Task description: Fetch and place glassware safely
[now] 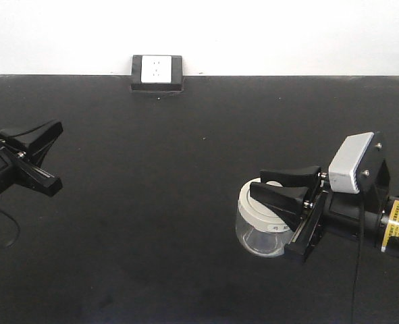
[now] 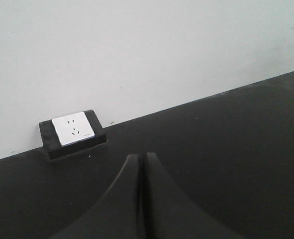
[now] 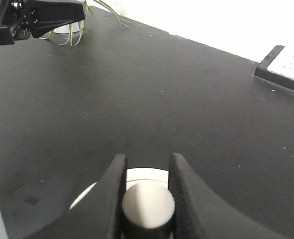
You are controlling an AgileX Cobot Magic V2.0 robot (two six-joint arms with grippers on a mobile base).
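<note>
The glassware (image 1: 258,226) is a small squat clear jar with a wide cream-white lid, held tilted right of centre above the black table (image 1: 185,202). My right gripper (image 1: 258,182) reaches over it from the right. Its fingers press both sides of the lid's round knob (image 3: 148,203), with the lid (image 3: 147,175) showing beneath. The glass body is hidden in the right wrist view. My left gripper (image 1: 56,126) hovers at the far left, shut and holding nothing, fingers pressed together (image 2: 141,158).
A black-framed white wall socket (image 1: 156,72) sits at the table's back edge against the white wall, also in the left wrist view (image 2: 73,129). A green plant (image 3: 69,31) stands beyond my left gripper (image 3: 79,12) in the right wrist view.
</note>
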